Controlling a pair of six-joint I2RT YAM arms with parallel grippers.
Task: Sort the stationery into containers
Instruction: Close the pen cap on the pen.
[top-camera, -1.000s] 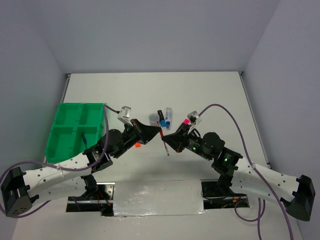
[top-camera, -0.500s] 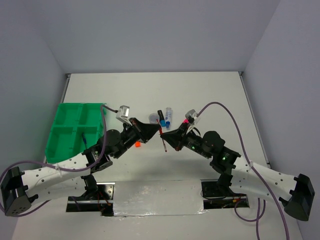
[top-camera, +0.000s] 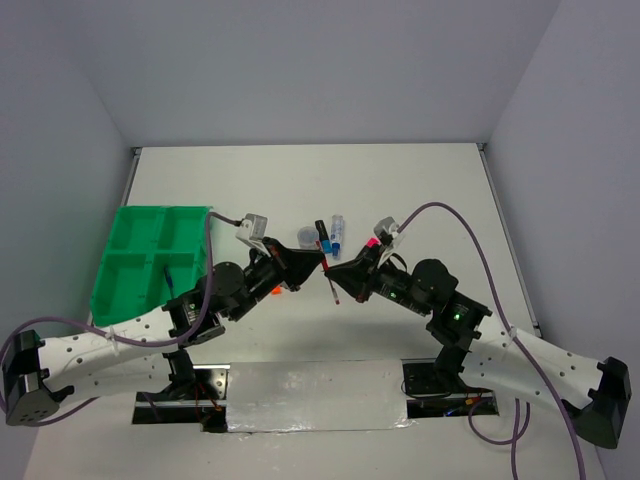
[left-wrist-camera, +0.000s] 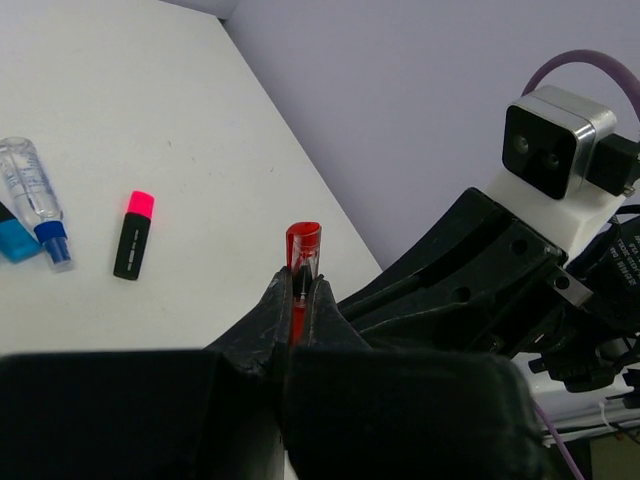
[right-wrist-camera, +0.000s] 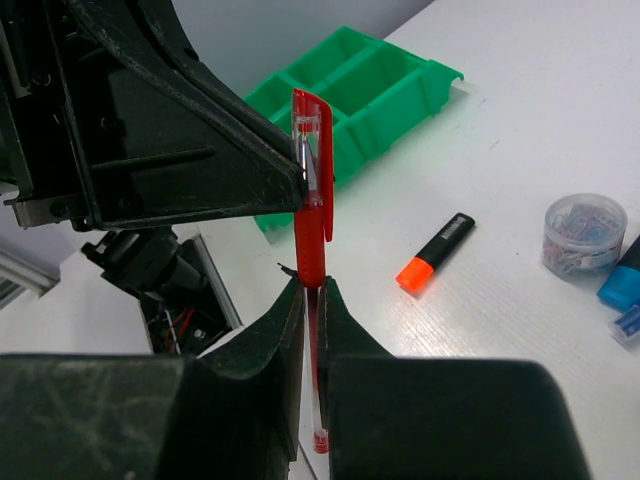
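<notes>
My left jaws and my right jaws are both pinched tight on one thin red plastic pen (right-wrist-camera: 312, 210), held in the air between them. It is well right of the bright green four-compartment plastic tray (top-camera: 135, 222). An orange-black highlighter (right-wrist-camera: 437, 252) lies on the white surface (top-camera: 420, 190) nearby.

My left tool (left-wrist-camera: 298, 300) and right tool (right-wrist-camera: 312, 300) are matt black. The pen (right-wrist-camera: 312, 215) is red, the tray (top-camera: 130, 275) bright green. The orange-tipped highlighter (right-wrist-camera: 436, 252) and pink-tipped highlighter (left-wrist-camera: 132, 233) have black bodies. The small bottle (left-wrist-camera: 30, 195) is clear with a blue cap, the worktop (top-camera: 420, 190) white.
</notes>
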